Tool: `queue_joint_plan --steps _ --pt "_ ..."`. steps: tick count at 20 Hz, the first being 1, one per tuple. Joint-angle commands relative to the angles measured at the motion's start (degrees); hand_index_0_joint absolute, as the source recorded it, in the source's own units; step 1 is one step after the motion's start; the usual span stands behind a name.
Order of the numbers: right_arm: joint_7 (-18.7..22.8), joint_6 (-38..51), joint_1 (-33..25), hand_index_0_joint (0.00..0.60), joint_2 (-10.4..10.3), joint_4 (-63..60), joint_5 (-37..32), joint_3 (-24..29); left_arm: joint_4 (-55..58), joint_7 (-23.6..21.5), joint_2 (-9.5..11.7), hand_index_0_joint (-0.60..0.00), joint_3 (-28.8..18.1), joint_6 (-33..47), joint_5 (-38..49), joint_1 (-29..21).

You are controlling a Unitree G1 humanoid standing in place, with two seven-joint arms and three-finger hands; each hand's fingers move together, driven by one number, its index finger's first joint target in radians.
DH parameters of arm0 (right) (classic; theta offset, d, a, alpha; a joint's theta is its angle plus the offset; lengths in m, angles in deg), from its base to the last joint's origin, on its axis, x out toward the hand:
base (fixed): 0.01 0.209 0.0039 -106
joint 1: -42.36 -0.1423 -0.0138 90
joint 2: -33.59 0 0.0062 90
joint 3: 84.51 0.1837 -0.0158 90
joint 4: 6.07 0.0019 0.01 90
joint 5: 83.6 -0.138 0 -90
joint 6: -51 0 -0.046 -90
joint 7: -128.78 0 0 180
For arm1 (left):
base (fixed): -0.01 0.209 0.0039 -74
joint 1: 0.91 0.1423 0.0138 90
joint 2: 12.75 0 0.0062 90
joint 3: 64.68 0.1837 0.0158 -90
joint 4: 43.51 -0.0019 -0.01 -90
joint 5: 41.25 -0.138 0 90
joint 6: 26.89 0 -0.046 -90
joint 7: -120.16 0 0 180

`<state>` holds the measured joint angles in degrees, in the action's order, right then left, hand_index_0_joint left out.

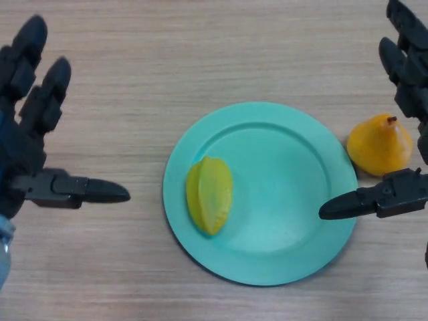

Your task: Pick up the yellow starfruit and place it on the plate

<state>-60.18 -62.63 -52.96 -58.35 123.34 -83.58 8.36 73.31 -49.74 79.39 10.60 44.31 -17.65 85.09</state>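
Two fruits here, one plate, two robot hands. The starfruit (209, 195) lies on the plate (287, 167), in its left part just inside the rim, long axis running near to far with a slight tilt. One orange pear (380, 144) sits on the tabletop (167, 60), touching the plate's right edge or just beside it, stem pointing far. The left robot hand (40, 140) hangs well left of the plate, fingers spread and straight, holding nothing. The right robot hand (401, 134) is open too, thumb tip over the plate's right rim, near the pear. Lots of bare wood between the left hand and plate, and along the far side.
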Motion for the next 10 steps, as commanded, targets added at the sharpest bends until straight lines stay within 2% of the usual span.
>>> queue_joint_plan --steps 1,2,4,10 --pt "1.81 8.66 -1.82 0.0 0.64 2.08 -1.16 1.46 2.84 2.58 2.8 0.0 -3.82 6.31 -1.88 -1.26" --pt "1.96 7.95 -2.34 0.0 0.62 1.62 -1.12 1.15 3.86 2.07 2.33 0.0 -2.86 7.11 -4.33 -1.38" --pt "2.12 7.99 -2.58 0.0 0.48 1.0 -1.3 0.94 5.64 0.82 2.02 0.0 -2.56 5.11 -3.52 -2.14" --pt "2.61 8.18 -3.4 0.0 0.34 -0.3 -2.03 0.32 6.41 0.9 2.47 0.0 -3.15 3.34 -2.79 -2.77"
